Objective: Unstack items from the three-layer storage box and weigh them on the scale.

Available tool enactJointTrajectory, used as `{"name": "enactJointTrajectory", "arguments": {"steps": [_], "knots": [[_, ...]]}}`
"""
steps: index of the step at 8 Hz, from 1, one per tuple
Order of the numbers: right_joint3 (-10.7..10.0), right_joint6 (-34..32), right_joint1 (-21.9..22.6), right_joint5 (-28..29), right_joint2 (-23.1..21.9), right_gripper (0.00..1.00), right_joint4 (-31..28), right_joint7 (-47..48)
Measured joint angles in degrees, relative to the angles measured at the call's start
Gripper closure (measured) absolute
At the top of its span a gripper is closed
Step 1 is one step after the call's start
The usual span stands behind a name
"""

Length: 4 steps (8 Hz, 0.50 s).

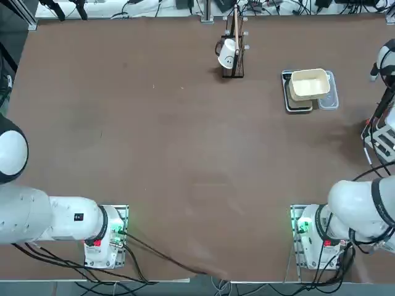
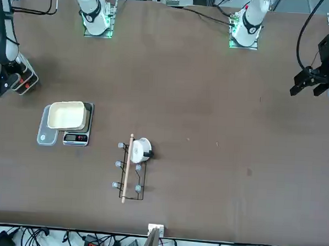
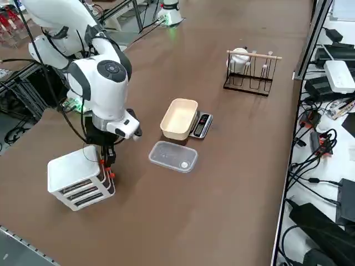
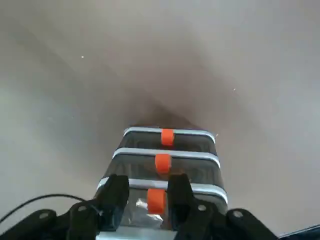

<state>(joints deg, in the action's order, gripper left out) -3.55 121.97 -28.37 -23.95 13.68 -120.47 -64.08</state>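
Though it looks like light, stiff plastic, the box at the table's right edge likely slides if tugged; its orange tabs suit gripping. Right gripper straddles the top tab, fingers narrowly parted.

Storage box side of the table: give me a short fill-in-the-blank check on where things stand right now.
1. The right pincer has its fingers either side of an ____ tab on the three-layer storage box.
2. The cream tub sits on the ____.
3. The clear plastic tray lies between the storage box and the ____.
4. The white cup hangs on the black wire ____.

Missing words: orange; scale; tub; rack
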Motion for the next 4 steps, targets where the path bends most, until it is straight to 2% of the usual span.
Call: {"name": "enactJointTrajectory", "arguments": {"steps": [2, 4], "knots": [[0.00, 0.04, -0.27, -0.13, 0.00, 0.52, 0.00, 0.13], [0.00, 0.06, -0.67, -0.15, 0.12, 0.60, 0.01, 0.18]]}}
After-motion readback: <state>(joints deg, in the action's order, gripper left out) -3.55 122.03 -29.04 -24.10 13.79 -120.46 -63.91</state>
